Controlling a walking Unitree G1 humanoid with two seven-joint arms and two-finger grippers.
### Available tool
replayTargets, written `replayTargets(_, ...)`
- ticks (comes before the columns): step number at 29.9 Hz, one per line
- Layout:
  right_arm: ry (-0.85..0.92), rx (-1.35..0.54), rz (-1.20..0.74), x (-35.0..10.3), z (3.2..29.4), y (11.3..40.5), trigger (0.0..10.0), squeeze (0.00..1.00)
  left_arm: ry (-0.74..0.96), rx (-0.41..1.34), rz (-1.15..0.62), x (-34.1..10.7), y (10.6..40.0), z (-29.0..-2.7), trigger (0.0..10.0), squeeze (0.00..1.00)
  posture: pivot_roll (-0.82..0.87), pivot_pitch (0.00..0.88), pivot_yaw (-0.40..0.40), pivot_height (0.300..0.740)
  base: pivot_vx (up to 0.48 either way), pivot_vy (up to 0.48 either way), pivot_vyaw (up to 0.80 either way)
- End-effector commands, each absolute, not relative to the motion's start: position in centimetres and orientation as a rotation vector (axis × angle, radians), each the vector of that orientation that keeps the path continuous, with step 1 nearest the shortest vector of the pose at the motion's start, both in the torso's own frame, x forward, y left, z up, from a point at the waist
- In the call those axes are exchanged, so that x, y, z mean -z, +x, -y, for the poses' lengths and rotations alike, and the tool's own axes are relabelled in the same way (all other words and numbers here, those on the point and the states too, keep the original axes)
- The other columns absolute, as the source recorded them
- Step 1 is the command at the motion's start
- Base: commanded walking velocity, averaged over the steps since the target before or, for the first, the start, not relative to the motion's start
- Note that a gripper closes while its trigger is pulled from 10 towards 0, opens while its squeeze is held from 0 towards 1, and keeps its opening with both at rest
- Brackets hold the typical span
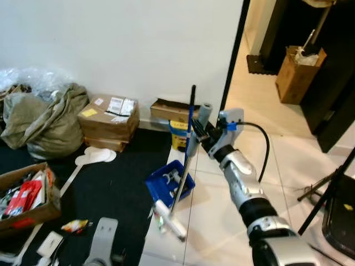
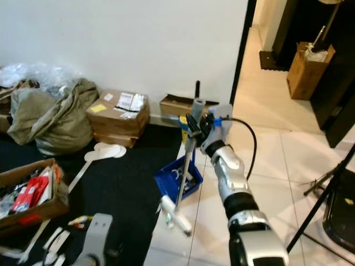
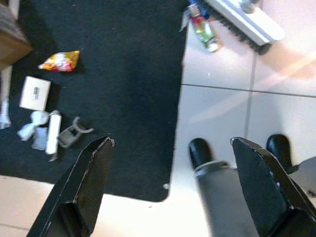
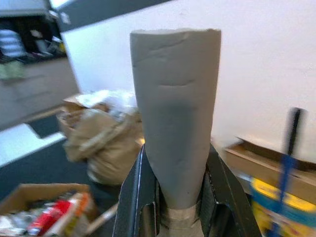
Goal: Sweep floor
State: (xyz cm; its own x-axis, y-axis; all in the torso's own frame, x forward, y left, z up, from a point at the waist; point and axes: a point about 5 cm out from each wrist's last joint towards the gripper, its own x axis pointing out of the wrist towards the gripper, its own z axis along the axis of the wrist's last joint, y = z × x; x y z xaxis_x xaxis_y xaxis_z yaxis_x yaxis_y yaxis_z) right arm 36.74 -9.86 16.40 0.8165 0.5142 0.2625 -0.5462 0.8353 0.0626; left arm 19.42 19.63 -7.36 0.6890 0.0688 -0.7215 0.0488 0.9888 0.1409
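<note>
Right gripper (image 1: 201, 133) raised at mid-scene, jaws clamped on the grey grip of the broom handle (image 4: 175, 113). Broom (image 1: 180, 183) leaning down and toward the robot, white head (image 1: 170, 218) resting on the pale tile floor (image 1: 222, 221), just beside the edge of the dark rug (image 1: 116, 188). Blue dustpan (image 1: 166, 183) on the floor at the rug edge, just behind the broom head; its own blue-and-black pole standing up beside the broom handle.

Left gripper (image 3: 168, 187) hanging low over the rug edge, jaws apart, holding nothing.

Progress, judged: early. Broom in hand, head on floor, but litter not yet gathered: small bottle-like item (image 3: 202, 29) touching or nearly touching the broom head, snack wrapper (image 3: 60, 60) on the rug, white box (image 3: 34, 92) and small scraps (image 3: 47, 136) near it. Something white visible inside the dustpan. Left to do: push debris together, get it into the pan.

Hard to tell: dustpan contents, partly blocked by the handle; exact nature of the small scraps; bristles under the broom head mostly hidden. Cardboard boxes (image 1: 108, 119) and grey sack (image 1: 47, 119) against the wall, open box (image 1: 25, 197) cut off at frame edge. Right wrist view blurred beyond the handle.
</note>
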Motion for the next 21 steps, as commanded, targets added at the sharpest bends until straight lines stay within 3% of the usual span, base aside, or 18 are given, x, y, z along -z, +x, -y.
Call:
replayTargets(1,0.176,-0.595,0.252,-16.6,9.4,36.6,10.0,0.0,0.158,-0.001,-0.819,7.4,19.4,-19.5,10.0,0.0,-0.06,0.027,0.015,0.74,0.274,0.0,0.0)
replayTargets(6,0.162,-0.716,0.255,-16.4,8.8,35.8,10.0,0.0,0.168,0.009,-0.823,7.4,19.4,-19.5,10.0,0.0,-0.06,0.03,0.019,0.74,0.274,0.0,0.0)
replayTargets(10,0.111,-0.837,0.247,-16.3,8.5,35.1,10.0,0.0,0.177,0.017,-0.831,7.5,19.3,-19.6,10.0,0.0,-0.06,0.026,0.018,0.74,0.274,0.0,0.76)
replayTargets(15,0.095,-0.823,0.247,-16.4,9.0,35.2,10.0,0.0,0.182,0.023,-0.838,7.6,19.1,-19.5,10.0,0.0,-0.07,0.016,0.017,0.74,0.272,0.0,0.79)
replayTargets(21,0.004,-0.77,0.241,-16.7,9.9,35.7,10.0,0.0,0.192,0.039,-0.848,7.7,18.9,-19.5,10.0,0.0,-0.07,0.007,0.024,0.74,0.271,0.0,0.0)
